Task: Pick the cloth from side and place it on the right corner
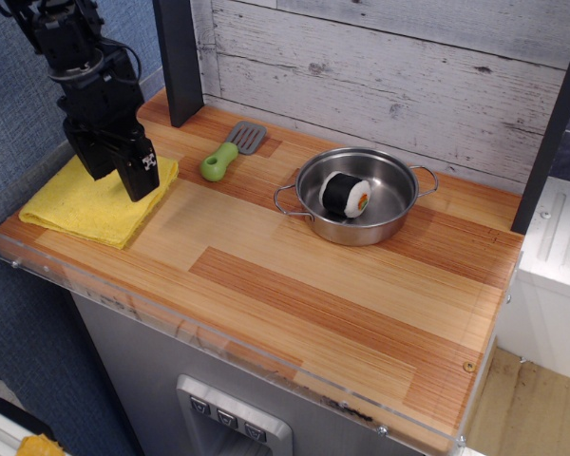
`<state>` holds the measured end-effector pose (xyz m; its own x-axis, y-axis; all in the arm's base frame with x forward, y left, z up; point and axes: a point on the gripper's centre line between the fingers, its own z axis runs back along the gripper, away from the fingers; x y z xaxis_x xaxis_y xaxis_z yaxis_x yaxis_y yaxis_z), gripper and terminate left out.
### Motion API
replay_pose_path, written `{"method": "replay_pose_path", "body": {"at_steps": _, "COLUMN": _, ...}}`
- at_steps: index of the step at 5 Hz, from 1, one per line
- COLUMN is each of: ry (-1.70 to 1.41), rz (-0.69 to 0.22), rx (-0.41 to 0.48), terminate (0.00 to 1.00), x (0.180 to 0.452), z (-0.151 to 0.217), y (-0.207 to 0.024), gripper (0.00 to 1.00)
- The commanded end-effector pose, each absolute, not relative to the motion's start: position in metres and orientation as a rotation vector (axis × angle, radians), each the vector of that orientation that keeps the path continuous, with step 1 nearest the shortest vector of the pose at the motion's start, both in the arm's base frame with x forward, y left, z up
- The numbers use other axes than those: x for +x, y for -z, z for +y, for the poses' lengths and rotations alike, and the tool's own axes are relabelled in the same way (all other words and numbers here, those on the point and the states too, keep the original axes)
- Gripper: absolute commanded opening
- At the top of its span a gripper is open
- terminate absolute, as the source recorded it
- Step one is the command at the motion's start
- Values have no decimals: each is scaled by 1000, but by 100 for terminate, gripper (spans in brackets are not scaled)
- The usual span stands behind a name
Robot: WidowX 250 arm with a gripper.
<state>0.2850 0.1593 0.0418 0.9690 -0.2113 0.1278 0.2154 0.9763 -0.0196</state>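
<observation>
The bright yellow cloth [71, 204] lies folded flat at the left end of the wooden tabletop. My black gripper [117, 176] hangs low over the cloth's right part, near its right edge. Its two fingers look spread apart, with the right fingertip [142, 180] down at the cloth; nothing is held. The gripper hides part of the cloth. The right corner [446, 385] of the tabletop, with its small brass screw [468, 366] and clear acrylic rim, is bare and far from the gripper.
A steel pan [399, 204] holding a sushi roll toy [345, 195] stands at the back middle. A green-handled spatula [226, 157] lies between cloth and pan. A dark post [178, 57] stands at the back left. A clear acrylic rim [218, 337] lines the front edge.
</observation>
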Motion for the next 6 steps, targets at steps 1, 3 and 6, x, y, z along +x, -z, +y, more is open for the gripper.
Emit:
{"method": "replay_pose_path", "body": {"at_steps": 1, "ry": 254, "rz": -143, "rx": 18, "terminate": 0, "x": 290, "z": 161, "y": -59, "gripper": 100}}
{"method": "replay_pose_path", "body": {"at_steps": 3, "ry": 294, "rz": -115, "rx": 58, "terminate": 0, "x": 291, "z": 163, "y": -56, "gripper": 100}}
{"method": "replay_pose_path", "body": {"at_steps": 6, "ry": 221, "rz": -114, "rx": 4, "terminate": 0, "x": 285, "z": 191, "y": -38, "gripper": 100}}
